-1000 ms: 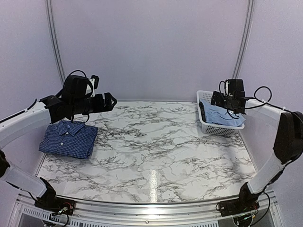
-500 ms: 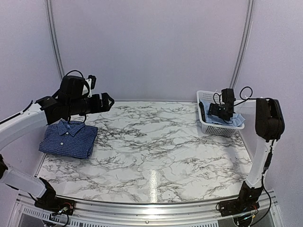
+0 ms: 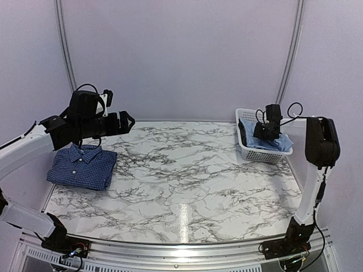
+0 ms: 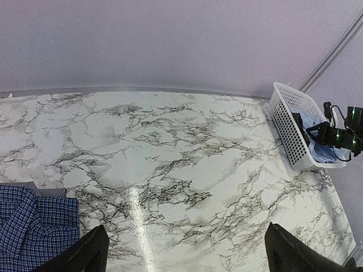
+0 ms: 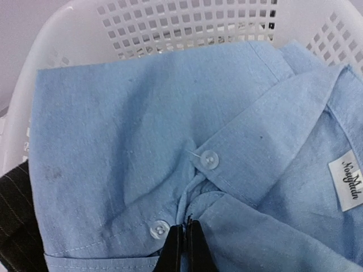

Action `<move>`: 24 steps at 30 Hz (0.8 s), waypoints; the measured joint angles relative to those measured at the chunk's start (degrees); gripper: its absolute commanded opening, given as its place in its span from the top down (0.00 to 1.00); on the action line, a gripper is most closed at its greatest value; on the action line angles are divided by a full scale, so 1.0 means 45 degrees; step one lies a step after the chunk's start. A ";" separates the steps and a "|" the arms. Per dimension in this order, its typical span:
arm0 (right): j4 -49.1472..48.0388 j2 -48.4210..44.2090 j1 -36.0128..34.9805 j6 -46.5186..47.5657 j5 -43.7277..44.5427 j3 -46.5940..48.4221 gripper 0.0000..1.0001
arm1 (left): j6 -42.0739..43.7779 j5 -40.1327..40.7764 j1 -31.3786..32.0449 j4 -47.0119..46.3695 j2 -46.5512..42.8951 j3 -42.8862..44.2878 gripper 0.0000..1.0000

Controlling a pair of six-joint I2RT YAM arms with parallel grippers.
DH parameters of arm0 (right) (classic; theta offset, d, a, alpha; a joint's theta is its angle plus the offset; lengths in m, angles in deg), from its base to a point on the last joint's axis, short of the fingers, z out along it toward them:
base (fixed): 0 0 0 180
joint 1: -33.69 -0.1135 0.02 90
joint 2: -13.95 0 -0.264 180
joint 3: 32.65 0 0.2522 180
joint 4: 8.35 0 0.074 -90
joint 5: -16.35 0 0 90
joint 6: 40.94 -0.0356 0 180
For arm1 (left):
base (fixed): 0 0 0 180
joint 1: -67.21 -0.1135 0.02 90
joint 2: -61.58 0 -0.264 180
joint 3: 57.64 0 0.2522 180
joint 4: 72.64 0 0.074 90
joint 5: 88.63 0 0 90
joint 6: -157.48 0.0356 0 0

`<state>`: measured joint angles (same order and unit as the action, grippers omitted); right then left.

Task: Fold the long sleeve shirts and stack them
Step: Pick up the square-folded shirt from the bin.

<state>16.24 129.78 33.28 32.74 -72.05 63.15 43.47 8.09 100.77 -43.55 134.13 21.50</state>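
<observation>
The right gripper (image 5: 182, 241) is down in the white basket (image 5: 170, 22) at the far right of the surface (image 3: 187, 170), its fingers together and clamped on the front placket of the light blue shirt (image 5: 142, 130), just below a white button (image 5: 209, 159). A dark striped cloth (image 5: 14, 215) lies beside that shirt in the basket. At the far left, the dark blue checked shirt (image 3: 82, 167) lies folded on the surface. The left gripper (image 3: 126, 121) hovers above it, fingers wide apart and holding nothing
</observation>
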 measured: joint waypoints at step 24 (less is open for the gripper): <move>0.1477 -0.4702 -0.4619 0.3332 0.1112 0.3094 1.00 | -0.0015 0.0005 -0.0005 0.0000 0.0121 0.0000 0.01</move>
<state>22.89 108.62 12.50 47.74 -67.04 77.07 43.41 8.11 100.75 -43.55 134.68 21.50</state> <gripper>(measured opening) 0.001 0.989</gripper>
